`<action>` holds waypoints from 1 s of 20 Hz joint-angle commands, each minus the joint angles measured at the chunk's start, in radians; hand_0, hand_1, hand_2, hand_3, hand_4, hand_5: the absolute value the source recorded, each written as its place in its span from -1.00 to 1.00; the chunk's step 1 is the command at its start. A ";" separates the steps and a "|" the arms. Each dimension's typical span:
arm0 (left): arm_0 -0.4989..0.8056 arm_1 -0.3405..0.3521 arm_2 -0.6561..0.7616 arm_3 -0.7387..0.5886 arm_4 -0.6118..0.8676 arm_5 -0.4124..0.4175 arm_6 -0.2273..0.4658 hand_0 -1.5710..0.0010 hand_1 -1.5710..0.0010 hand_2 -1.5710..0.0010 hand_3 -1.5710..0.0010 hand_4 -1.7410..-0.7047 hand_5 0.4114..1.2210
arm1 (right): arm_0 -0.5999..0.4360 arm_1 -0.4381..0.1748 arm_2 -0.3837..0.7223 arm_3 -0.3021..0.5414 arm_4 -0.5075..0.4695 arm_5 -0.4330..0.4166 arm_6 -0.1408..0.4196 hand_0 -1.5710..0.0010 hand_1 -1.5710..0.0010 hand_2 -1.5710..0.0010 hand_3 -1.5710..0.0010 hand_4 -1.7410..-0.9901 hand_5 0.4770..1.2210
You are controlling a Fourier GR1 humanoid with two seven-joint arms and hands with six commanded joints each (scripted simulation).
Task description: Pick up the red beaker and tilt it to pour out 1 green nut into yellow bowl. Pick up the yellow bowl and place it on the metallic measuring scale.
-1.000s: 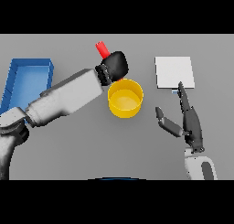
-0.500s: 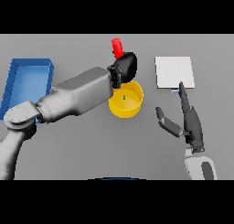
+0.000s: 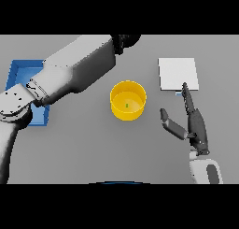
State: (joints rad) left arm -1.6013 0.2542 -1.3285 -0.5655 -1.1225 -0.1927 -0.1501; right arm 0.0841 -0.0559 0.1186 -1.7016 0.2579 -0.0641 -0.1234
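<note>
the yellow bowl [image 3: 128, 101] is round and deep, upright on the grey desk [image 3: 93, 144], with one small green nut [image 3: 126, 105] inside. right of the bowl the right robot hand [image 3: 193, 123] has straight fingers, thumb apart. above the bowl, the left robot hand [image 3: 127, 39] is mostly cut off, so i cannot tell its fingers

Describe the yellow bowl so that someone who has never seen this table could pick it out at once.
Start from the grey table and look to its middle, between the blue tray at the left edge and the flat pale scale on the right. There stands the yellow bowl, round and open-topped. It is the only yellow thing, and a tiny green nut lies inside it.
</note>
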 commanded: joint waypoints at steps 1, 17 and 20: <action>-0.028 0.018 0.019 0.027 0.015 0.021 -0.002 -1.00 -1.00 -1.00 -0.50 -0.98 1.00 | 0.002 0.003 0.005 -0.010 0.003 -0.002 -0.007 1.00 1.00 1.00 1.00 0.55 -0.51; 0.077 0.325 0.748 0.509 0.919 0.241 0.213 -1.00 -1.00 -1.00 -0.94 -1.00 1.00 | -0.038 0.008 -0.003 0.026 -0.060 0.039 -0.015 1.00 1.00 1.00 1.00 0.69 -0.56; 0.154 0.351 0.801 0.532 1.022 0.307 0.320 -1.00 -1.00 -1.00 -0.97 -1.00 1.00 | -0.033 -0.001 -0.001 0.032 -0.071 0.059 -0.031 1.00 1.00 1.00 1.00 0.58 -0.50</action>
State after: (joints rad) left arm -1.4453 0.6063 -0.5283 -0.0323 -0.0984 0.1132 0.1742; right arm 0.0514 -0.0570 0.1177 -1.6701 0.1872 -0.0050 -0.1546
